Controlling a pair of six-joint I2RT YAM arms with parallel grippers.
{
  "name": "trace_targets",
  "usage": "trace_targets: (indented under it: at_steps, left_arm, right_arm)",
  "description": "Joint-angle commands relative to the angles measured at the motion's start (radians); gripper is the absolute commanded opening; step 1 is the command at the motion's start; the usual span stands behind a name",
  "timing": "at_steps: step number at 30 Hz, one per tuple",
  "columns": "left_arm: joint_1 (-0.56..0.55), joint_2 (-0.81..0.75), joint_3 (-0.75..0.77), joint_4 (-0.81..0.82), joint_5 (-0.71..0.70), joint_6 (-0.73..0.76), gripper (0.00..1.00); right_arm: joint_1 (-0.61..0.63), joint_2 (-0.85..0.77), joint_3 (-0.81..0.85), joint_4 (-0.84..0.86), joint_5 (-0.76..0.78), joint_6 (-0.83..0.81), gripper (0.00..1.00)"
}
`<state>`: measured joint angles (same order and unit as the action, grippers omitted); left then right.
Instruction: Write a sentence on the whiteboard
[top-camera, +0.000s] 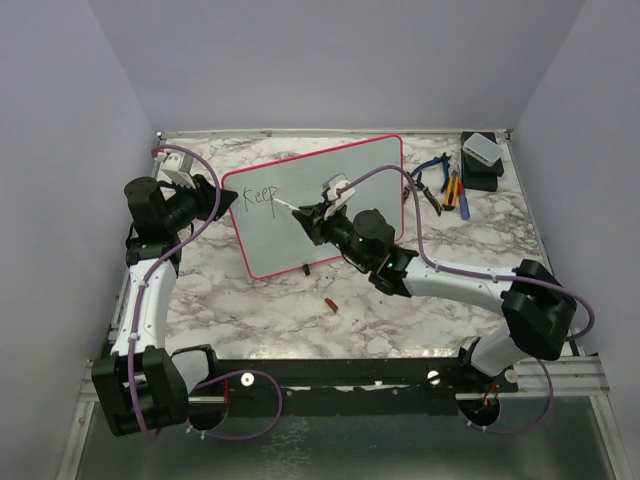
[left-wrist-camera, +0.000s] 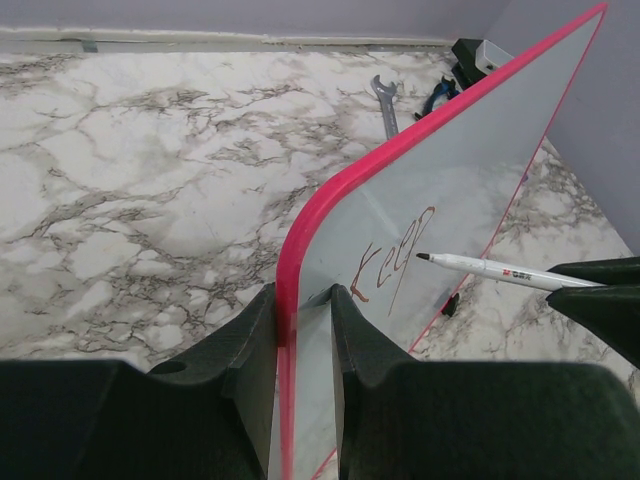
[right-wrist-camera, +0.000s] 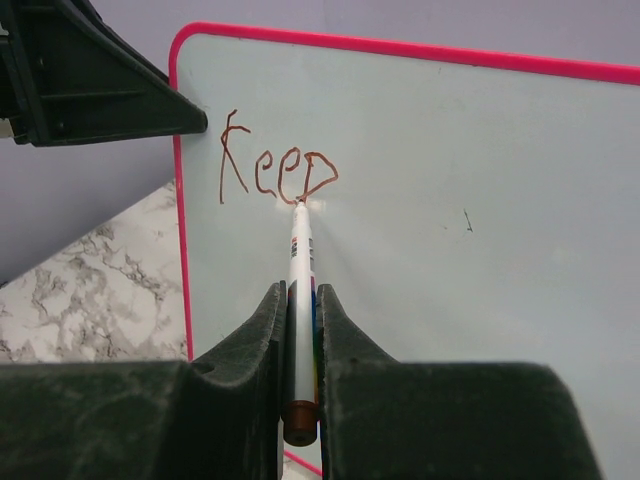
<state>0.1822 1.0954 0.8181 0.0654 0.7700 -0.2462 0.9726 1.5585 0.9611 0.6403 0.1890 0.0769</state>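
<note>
The whiteboard (top-camera: 330, 195) stands tilted on the marble table, white with a pink-red frame. My left gripper (top-camera: 222, 198) is shut on its left edge; the wrist view shows the frame (left-wrist-camera: 300, 250) pinched between the fingers. The sentence (top-camera: 262, 196) reads only "Keep" near the upper left of the board, also seen in the right wrist view (right-wrist-camera: 275, 170) and the left wrist view (left-wrist-camera: 392, 262). My right gripper (top-camera: 312, 214) is shut on a white marker (right-wrist-camera: 300, 290). The marker's tip is just off the board, beside the stem of the "p".
A red marker cap (top-camera: 329, 302) lies on the table in front of the board. Pliers and tools (top-camera: 447, 185) and a black box with a grey top (top-camera: 482, 158) sit at the back right. A wrench (left-wrist-camera: 385, 100) lies behind the board.
</note>
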Motion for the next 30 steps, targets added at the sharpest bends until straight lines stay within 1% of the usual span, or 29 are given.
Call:
trace_targets:
  at_steps: [1, 6, 16, 30]
  left_arm:
    - [0.005, -0.009, -0.014, -0.03, -0.008, 0.011, 0.15]
    - [0.004, -0.012, -0.014, -0.03, -0.005, 0.009, 0.15]
    - [0.003, -0.011, -0.014, -0.03, -0.006, 0.01, 0.15]
    - [0.003, -0.012, -0.017, -0.03, -0.004, 0.011, 0.14]
  right_arm:
    - [0.006, -0.101, -0.046, -0.001, 0.038, -0.015, 0.01]
    - [0.001, -0.133, -0.062, -0.028, 0.097, -0.044, 0.01]
    - [-0.021, -0.157, -0.113, -0.028, 0.107, -0.03, 0.01]
    - [-0.055, -0.09, -0.07, -0.019, 0.108, -0.037, 0.01]
